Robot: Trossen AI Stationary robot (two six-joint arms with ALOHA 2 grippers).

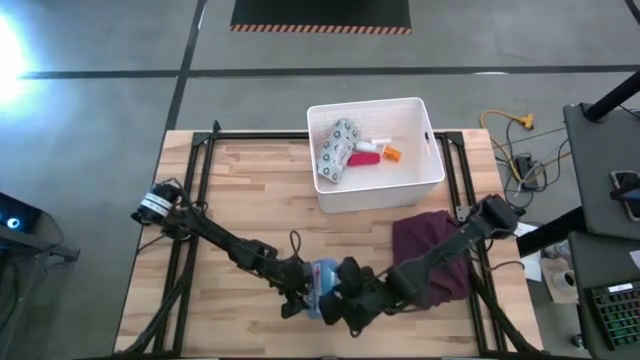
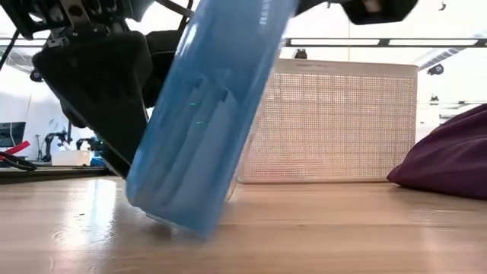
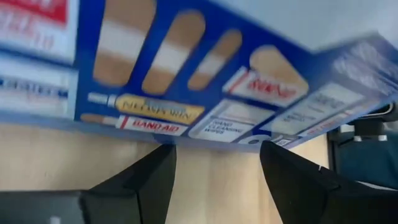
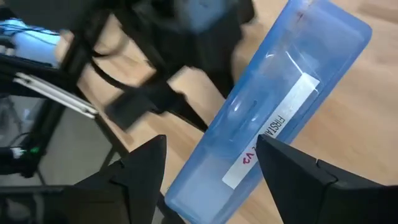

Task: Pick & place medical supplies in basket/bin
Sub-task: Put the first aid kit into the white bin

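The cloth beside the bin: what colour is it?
Dark maroon cloth, clearest in the high view.

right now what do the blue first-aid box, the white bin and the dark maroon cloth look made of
The blue first-aid box looks like translucent moulded plastic: glossy, see-through walls, with a printed paper label. The white rectangular bin seems to be rigid plastic; its wall is a fine perforated grid. The dark maroon cloth looks like soft matte fabric, slumped in rounded folds.
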